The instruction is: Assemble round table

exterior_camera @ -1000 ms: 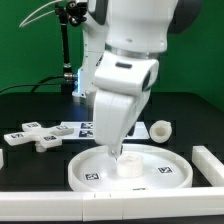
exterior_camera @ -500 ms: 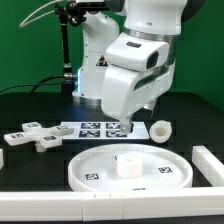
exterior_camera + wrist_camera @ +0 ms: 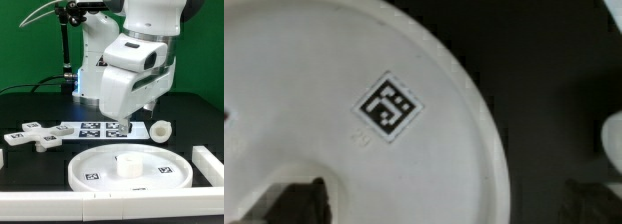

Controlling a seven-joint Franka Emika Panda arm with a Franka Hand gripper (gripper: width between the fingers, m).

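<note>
The round table's disc top lies flat at the front of the table, with a short white stub standing at its centre. The short cylindrical leg lies on its side behind the disc, toward the exterior view's right. The cross-shaped foot lies at the exterior view's left. My gripper hangs above the disc's far edge, open and empty. In the wrist view the disc top with a square marker fills most of the picture. My gripper has its dark fingertips wide apart.
The marker board lies behind the disc, partly under my arm. A long white edge bar lies at the exterior view's right and another along the front. A black stand rises at the back.
One second ago my gripper was down at the stub in the disc's centre. It has risen and moved back toward the exterior view's right, leaving the stub in place. It has moved only a little in the last half second.
</note>
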